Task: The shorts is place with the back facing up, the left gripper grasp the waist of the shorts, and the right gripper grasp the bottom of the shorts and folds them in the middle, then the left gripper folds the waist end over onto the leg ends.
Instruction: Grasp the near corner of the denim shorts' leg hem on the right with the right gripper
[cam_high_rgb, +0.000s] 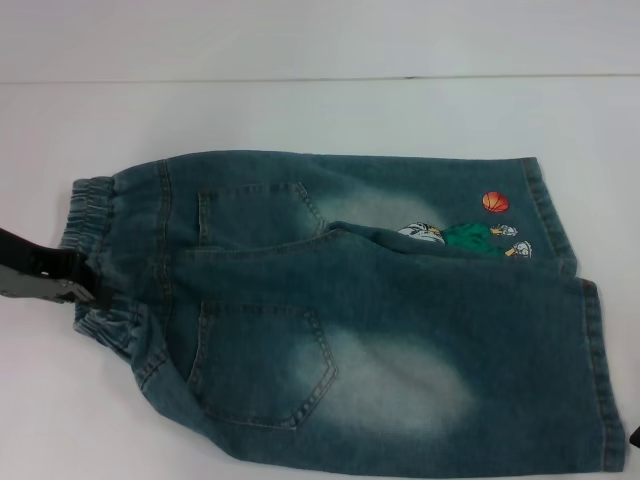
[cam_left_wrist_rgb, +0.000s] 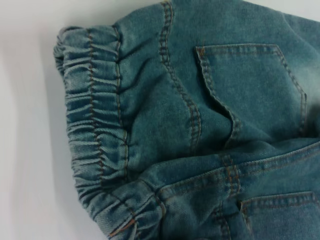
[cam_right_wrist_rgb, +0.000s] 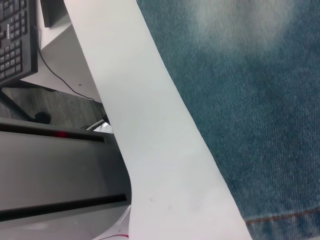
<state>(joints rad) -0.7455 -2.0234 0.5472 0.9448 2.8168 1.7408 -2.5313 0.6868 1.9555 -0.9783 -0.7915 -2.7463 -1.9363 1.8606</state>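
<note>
The shorts (cam_high_rgb: 350, 320) lie flat on the white table, back up, with both patch pockets showing. The elastic waist (cam_high_rgb: 90, 200) is at the left and the leg ends (cam_high_rgb: 590, 370) at the right. The near leg overlaps the far leg and covers part of the cartoon embroidery (cam_high_rgb: 470, 235). My left gripper (cam_high_rgb: 92, 285) comes in from the left edge and meets the waistband at its middle. The left wrist view shows the gathered waistband (cam_left_wrist_rgb: 95, 125) close up, with no fingers in sight. Only a dark sliver of my right gripper (cam_high_rgb: 634, 437) shows, by the near hem. The right wrist view shows the denim leg (cam_right_wrist_rgb: 250, 100) and its hem stitching (cam_right_wrist_rgb: 285, 220).
The white table (cam_high_rgb: 300, 110) stretches beyond and to the left of the shorts. In the right wrist view the table's edge (cam_right_wrist_rgb: 115, 130) runs close to the near leg. Below it are a keyboard (cam_right_wrist_rgb: 17, 40), a cable and dark furniture.
</note>
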